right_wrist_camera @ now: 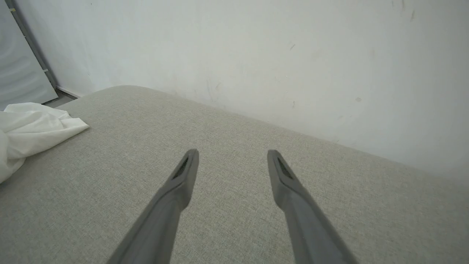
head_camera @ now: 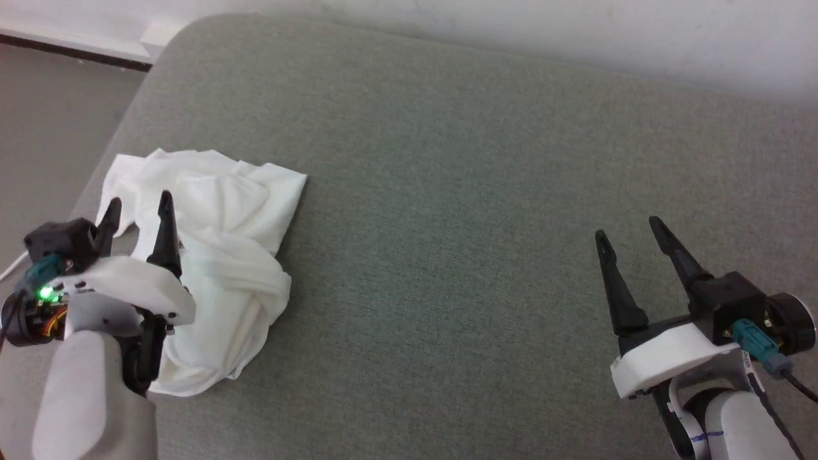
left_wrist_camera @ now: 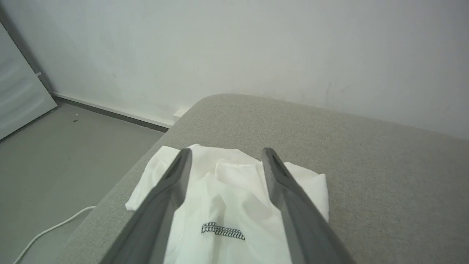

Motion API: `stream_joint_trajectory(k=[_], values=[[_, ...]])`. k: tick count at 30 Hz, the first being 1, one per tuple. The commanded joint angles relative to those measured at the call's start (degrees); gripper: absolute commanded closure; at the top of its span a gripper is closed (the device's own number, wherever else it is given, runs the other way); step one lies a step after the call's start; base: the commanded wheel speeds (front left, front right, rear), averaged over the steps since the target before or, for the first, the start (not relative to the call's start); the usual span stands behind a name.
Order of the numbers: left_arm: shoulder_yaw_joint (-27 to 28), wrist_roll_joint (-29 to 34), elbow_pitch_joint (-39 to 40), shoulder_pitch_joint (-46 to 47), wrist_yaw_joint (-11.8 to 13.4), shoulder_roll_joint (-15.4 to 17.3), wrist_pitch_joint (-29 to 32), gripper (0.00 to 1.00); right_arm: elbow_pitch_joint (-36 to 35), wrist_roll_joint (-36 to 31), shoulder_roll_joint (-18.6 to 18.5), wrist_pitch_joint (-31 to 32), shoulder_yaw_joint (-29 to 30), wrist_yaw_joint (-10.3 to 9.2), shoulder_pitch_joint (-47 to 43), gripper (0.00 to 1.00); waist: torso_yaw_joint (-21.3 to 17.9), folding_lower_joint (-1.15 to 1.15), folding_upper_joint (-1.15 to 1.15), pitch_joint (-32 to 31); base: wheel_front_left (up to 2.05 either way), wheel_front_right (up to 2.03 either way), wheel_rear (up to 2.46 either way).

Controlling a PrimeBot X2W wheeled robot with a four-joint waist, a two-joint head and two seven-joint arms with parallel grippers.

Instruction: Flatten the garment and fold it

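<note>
1. A crumpled white thin-fabric shirt [head_camera: 220, 255] lies bunched in a heap at the left side of a grey, fabric-covered, round-cornered surface [head_camera: 460, 191], close to its left edge. It is neither flattened nor folded.
2. In the head view, the heap's long axis runs from the far side toward me, roughly parallel to that left edge. A squarer flap sits at the far end and a twisted, knotted-looking bundle nearer me.
3. My left fingers [head_camera: 167, 230], two long dark prongs, are spread wide apart and hold nothing. They sit over the left part of the heap, pointing away from me along its length. They do not touch the cloth but hang above it.
4. In the left wrist view, the shirt [left_wrist_camera: 227, 190] fills the gap between the left fingers [left_wrist_camera: 168, 194] and reaches a little beyond their tips. A short bar of dark zigzag stitching [left_wrist_camera: 222, 231] lies between them.
5. My right fingers [head_camera: 613, 275] are also spread wide and empty, over bare surface well apart from the shirt.
6. In the right wrist view, the shirt [right_wrist_camera: 33, 124] shows at the far left edge, well off to the side of the right fingers [right_wrist_camera: 181, 183].
7. My judgement is that the left arm is far nearer, so it should take the first pinch. The right arm must travel leftward across the surface before both can draw the cloth out flat.
</note>
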State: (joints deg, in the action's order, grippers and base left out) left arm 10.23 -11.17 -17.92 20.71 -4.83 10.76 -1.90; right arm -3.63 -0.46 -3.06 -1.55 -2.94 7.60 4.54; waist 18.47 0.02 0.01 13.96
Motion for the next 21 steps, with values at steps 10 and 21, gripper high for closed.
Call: stream_joint_trajectory(k=[10, 21], values=[[-4.87, -8.1, -16.56, 6.97, -1.62, 5.38, 20.74, 0.0, 0.34, 0.44, 0.04, -0.73, -1.38, -0.09, 3.12, 0.0, -2.15, -0.02, -0.01, 5.88, 0.0, 0.0, 0.0], [-12.71, -19.33, -24.21, 9.27, -2.28, 9.23, 36.59, 1.0, 1.37, 1.91, 0.08, -1.77, -1.34, -0.1, 4.5, 0.0, -1.69, -0.02, -0.01, 5.71, 0.0, 0.0, 0.0]])
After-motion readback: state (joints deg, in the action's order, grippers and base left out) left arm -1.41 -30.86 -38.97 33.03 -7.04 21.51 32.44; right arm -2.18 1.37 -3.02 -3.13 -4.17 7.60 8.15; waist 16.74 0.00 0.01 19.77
